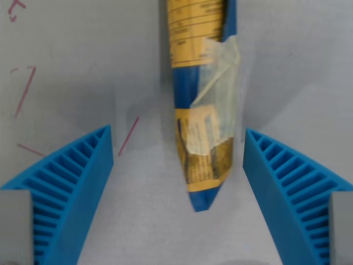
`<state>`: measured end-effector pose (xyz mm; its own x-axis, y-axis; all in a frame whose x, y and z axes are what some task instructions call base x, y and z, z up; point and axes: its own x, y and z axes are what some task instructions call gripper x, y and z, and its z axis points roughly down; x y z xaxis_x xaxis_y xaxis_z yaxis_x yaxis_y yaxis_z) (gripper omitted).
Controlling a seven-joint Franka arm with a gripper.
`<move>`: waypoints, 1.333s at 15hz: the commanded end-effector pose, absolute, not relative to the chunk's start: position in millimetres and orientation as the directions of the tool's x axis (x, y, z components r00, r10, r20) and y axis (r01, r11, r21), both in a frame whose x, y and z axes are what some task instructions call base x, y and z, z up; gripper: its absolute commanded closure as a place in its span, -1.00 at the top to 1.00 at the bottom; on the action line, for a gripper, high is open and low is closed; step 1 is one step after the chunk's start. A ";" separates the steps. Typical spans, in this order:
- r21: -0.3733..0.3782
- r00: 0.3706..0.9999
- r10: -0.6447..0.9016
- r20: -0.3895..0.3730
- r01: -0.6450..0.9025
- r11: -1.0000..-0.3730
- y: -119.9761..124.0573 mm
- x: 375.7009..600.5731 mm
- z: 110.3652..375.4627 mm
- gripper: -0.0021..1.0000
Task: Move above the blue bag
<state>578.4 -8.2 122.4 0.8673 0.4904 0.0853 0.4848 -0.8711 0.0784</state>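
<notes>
The blue bag (203,105) lies lengthwise down the middle of the wrist view, blue with yellow printed panels and a clear taped patch. Its pointed end reaches toward the bottom of the picture; its other end runs off the top edge. My gripper (177,142) hangs over it, open, with one ribbed blue finger (71,187) at the wrist view's left and the other finger (295,193) at the wrist view's right. The bag's lower part sits in the gap, nearer the right finger, and neither finger touches it.
A pale grey tabletop (298,66) lies under everything. Thin red marker lines (25,91) are drawn on it at the wrist view's left, one slanted stroke (128,136) close beside the bag.
</notes>
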 end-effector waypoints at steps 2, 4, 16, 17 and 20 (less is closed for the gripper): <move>0.101 0.878 0.473 0.073 0.465 -0.879 -10.1 589.0 121.7 1.00; 0.104 0.878 0.473 0.074 0.465 -0.879 -10.8 590.0 122.3 1.00; 0.109 0.882 0.465 0.071 0.457 -0.883 -16.0 596.5 127.1 1.00; 0.110 0.882 0.465 0.071 0.456 -0.883 -16.5 597.0 127.5 1.00; 0.112 0.882 0.465 0.073 0.456 -0.883 -17.9 597.8 128.8 0.99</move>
<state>588.2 -16.4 130.3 0.8714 0.4801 0.1011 0.4723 -0.8766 0.0918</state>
